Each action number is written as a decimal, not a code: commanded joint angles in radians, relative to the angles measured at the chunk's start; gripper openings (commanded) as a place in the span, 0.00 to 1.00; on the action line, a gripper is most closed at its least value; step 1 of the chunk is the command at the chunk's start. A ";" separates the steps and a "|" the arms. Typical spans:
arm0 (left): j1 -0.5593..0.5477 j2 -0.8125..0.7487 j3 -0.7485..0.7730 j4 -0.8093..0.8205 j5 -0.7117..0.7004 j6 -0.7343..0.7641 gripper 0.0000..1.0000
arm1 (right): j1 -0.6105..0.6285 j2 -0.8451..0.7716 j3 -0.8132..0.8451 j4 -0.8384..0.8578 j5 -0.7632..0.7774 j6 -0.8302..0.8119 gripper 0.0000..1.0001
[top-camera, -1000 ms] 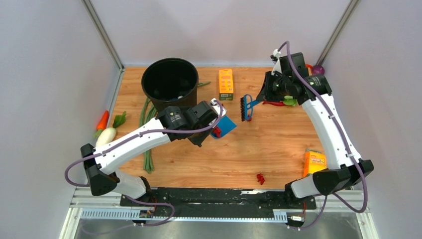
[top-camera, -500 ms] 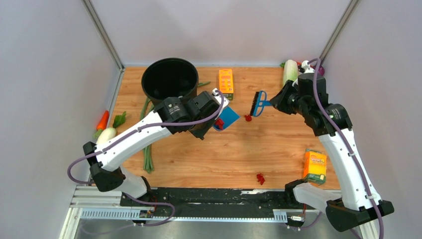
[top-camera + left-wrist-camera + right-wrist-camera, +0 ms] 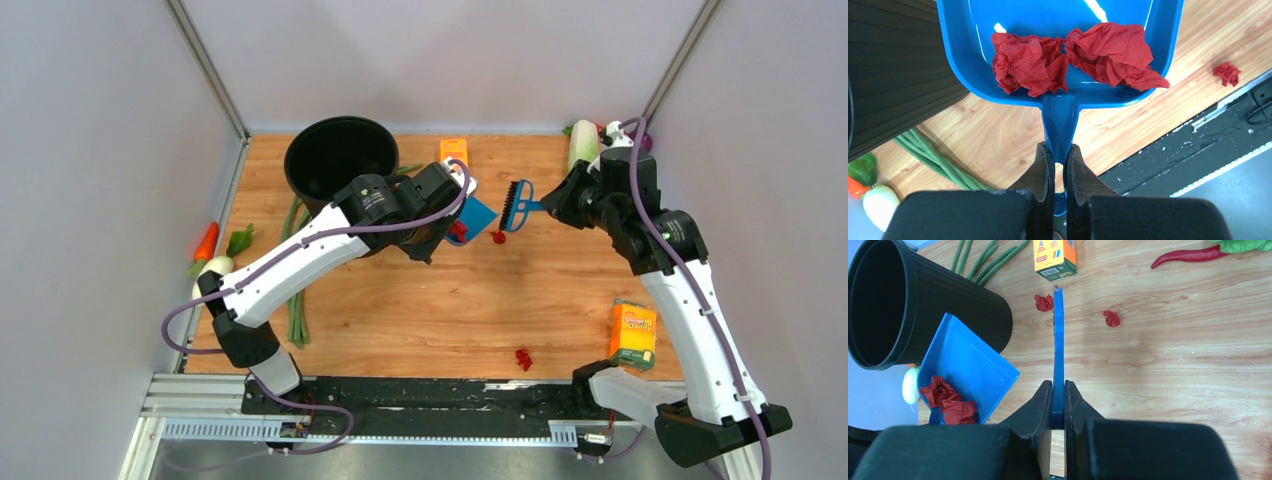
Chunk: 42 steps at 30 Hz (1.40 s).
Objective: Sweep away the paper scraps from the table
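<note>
My left gripper (image 3: 1060,155) is shut on the handle of the blue dustpan (image 3: 1058,30), held tilted beside the black bin. Two crumpled red paper scraps (image 3: 1028,62) lie in the pan. My right gripper (image 3: 1058,390) is shut on the blue brush (image 3: 1058,330), whose bristles (image 3: 514,205) hang just right of the dustpan (image 3: 480,212). Loose scraps lie on the table (image 3: 560,290): one below the brush (image 3: 497,237) and one near the front rail (image 3: 523,357). The right wrist view shows two scraps on the wood (image 3: 1044,302), (image 3: 1111,318) by the brush tip.
A black bin (image 3: 340,160) stands at the back left, an orange box (image 3: 453,168) behind the dustpan. Green beans (image 3: 297,290), a carrot (image 3: 205,240) and a white radish (image 3: 215,268) lie at the left. An orange packet (image 3: 633,332) lies at the right. A red chili (image 3: 1188,256) lies nearby.
My left arm has carried the dustpan right and farther back, close to the brush. My right arm swung right a second ago, uncovering a scrap, and has barely moved since.
</note>
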 commanded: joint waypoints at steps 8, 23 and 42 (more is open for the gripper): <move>0.015 -0.018 0.069 -0.044 -0.077 -0.070 0.00 | -0.026 -0.023 0.000 0.052 -0.156 -0.009 0.01; 0.187 -0.042 0.170 0.006 0.107 -0.179 0.00 | -0.031 -0.026 -0.007 0.038 -0.160 -0.014 0.00; 0.559 -0.249 -0.121 0.319 0.463 -0.354 0.00 | -0.031 -0.008 -0.017 0.038 -0.209 -0.052 0.00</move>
